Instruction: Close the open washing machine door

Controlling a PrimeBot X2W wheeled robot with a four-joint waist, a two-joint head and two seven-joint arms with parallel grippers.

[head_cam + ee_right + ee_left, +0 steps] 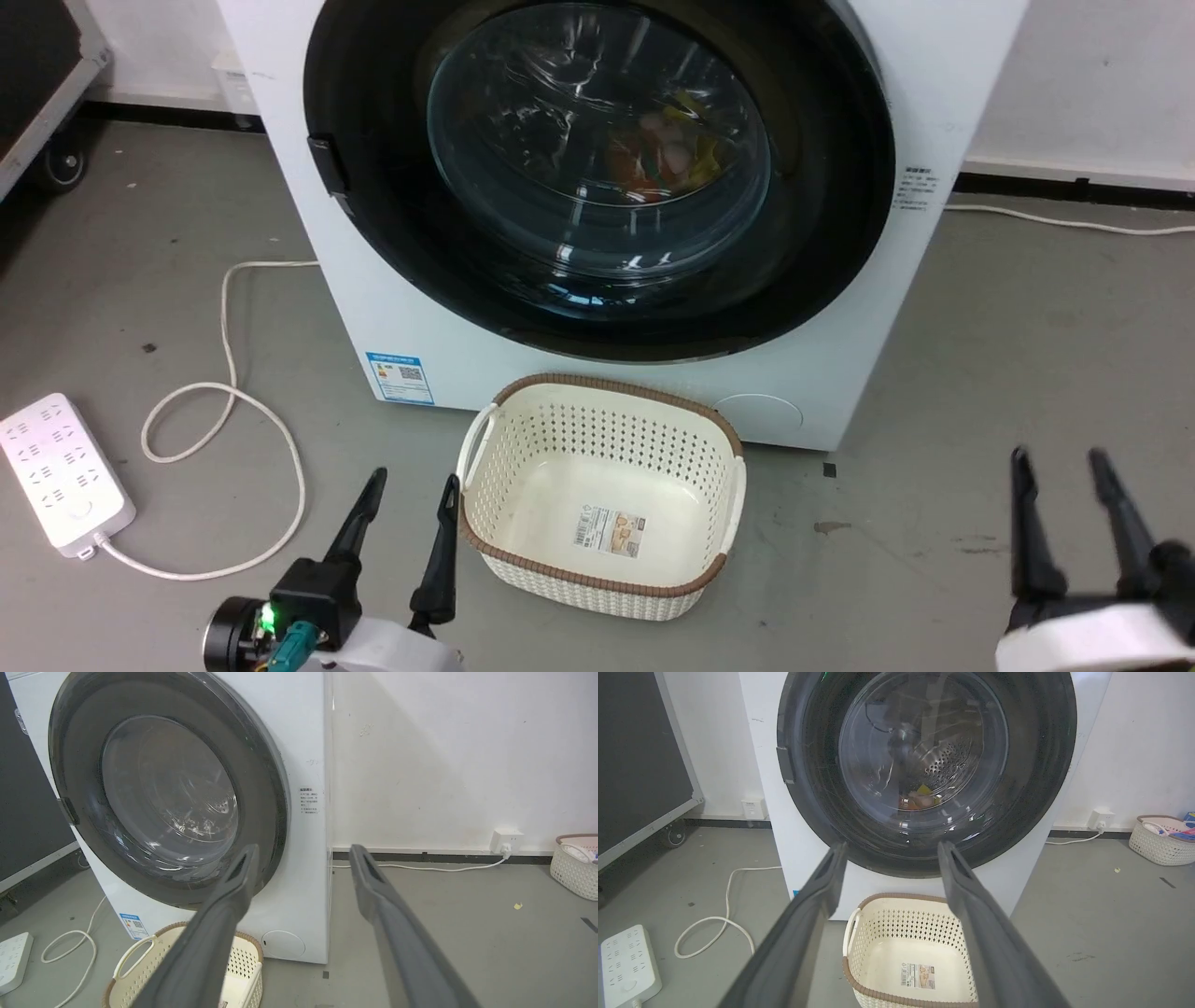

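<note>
A wide glossy black rim and a clear, reflective glass bowl are seen on the washing machine door (597, 177). The washing machine (401, 299) is cased in smooth white panelling with a slight sheen, and bright perforated metal is glimpsed through the glass. The basket (597, 434) is moulded in cream perforated plastic and edged with a brown woven-look band. The left claw (415, 478) and right claw (1058, 457) are finished in matt dark material. The floor (1027, 355) is matt grey and scuffed.

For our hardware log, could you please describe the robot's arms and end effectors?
The left end effector and right end effector each have two long, tapering dark fingers on a black base, with white forearm shells. The left carries a green light and teal connector.
</note>
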